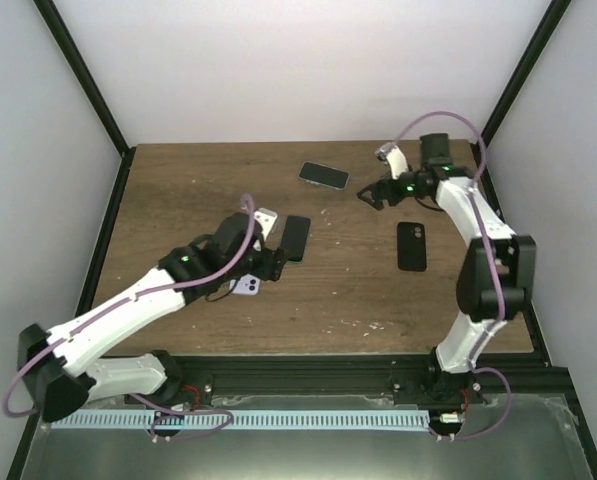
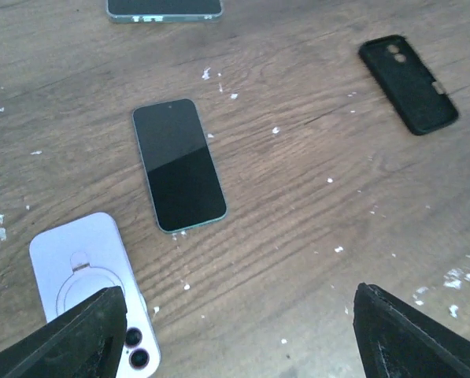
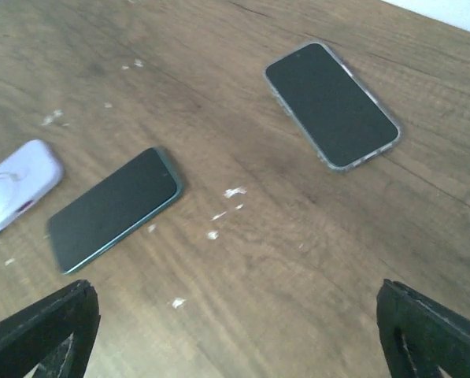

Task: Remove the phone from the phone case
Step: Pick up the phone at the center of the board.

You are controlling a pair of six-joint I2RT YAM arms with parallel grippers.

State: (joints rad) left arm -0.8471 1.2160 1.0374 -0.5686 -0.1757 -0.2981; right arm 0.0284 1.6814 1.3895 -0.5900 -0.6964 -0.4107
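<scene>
Currently both claws stand wide open and hold nothing. In the left wrist view, the left claw (image 2: 238, 295) hovers over the surface (image 2: 313, 220) with its two fingers far apart and only bare wood between them. The phone (image 2: 179, 165) lies flat just ahead of this claw, a little toward its left finger, with the dark screen up and a thin teal edge showing. It is out of any case and touches nothing else.

The lilac case (image 2: 85, 268) lies back side up close to the left finger (image 2: 93, 339). The finger covers its near corner in that view, and I cannot tell if they touch. Two lens rings show at that corner, but I cannot tell whether something is inside the case. Far ahead and to the right of the left claw lies a black case (image 2: 408, 83), also flat and alone.

The right claw (image 3: 236, 287) hangs above the surface with nothing between its fingers. Ahead of it, toward the right, a cased phone (image 3: 331, 104) lies screen up in a clear cover. The bare phone is ahead to its left, and the lilac case is further left, at the edge of that view.
</scene>
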